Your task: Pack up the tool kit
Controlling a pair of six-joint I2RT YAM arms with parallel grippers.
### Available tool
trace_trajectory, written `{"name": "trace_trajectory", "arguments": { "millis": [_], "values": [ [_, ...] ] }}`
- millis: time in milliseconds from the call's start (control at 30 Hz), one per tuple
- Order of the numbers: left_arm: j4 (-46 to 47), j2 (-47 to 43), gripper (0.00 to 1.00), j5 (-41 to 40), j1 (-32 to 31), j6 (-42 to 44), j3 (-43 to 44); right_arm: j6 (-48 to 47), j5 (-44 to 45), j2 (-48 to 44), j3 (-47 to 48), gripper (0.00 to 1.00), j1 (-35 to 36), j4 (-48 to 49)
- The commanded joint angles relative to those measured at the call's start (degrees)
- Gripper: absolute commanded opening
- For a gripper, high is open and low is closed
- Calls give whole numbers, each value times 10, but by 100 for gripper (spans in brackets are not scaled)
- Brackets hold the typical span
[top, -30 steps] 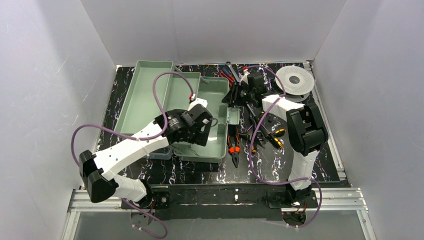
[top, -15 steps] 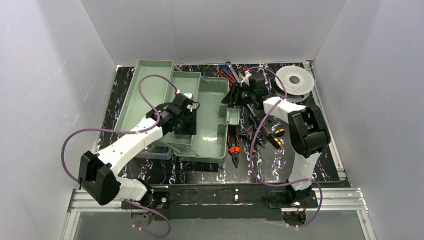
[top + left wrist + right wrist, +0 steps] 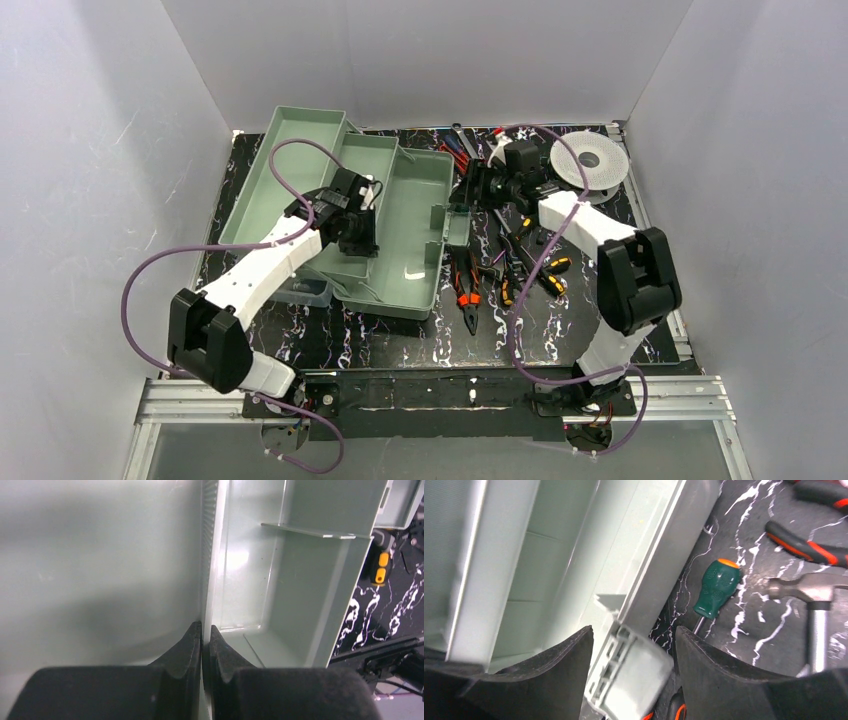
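The pale green toolbox (image 3: pixel 412 225) lies open in the top view, its lid (image 3: pixel 285 170) tipped back to the left. My left gripper (image 3: pixel 358 235) reaches into it, and its jaws (image 3: pixel 205 627) are shut on the thin upright wall of the inner tray (image 3: pixel 280 580). My right gripper (image 3: pixel 468 190) is at the box's right rim. It stands open (image 3: pixel 635 630) astride the grey latch (image 3: pixel 629 680), which is blurred. Loose tools lie right of the box: a green-handled screwdriver (image 3: pixel 716 587), a hammer (image 3: pixel 809 592) and red-and-black pliers (image 3: pixel 809 545).
Orange-handled pliers (image 3: pixel 466 290) and yellow-handled tools (image 3: pixel 545 275) lie on the black marbled mat (image 3: pixel 400 335) near the right arm. A white spool (image 3: pixel 590 160) sits at the back right. A small clear box (image 3: pixel 305 292) pokes out under the toolbox's near-left corner. White walls enclose the table.
My left gripper moved down to the tray wall and shut on it. The toolbox has swung round. My right gripper's jaws have widened around the latch.
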Motion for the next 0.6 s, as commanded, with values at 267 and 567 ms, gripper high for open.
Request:
{"name": "trace_trajectory", "arguments": {
  "millis": [267,567],
  "values": [
    [-39,30,9,20,93,74,38,-5,134,-163,-34,70,-7,-166],
    [-57,-93,95,88,91,99,62,-16,235,-279,-165,81,49,-242]
  ]
}}
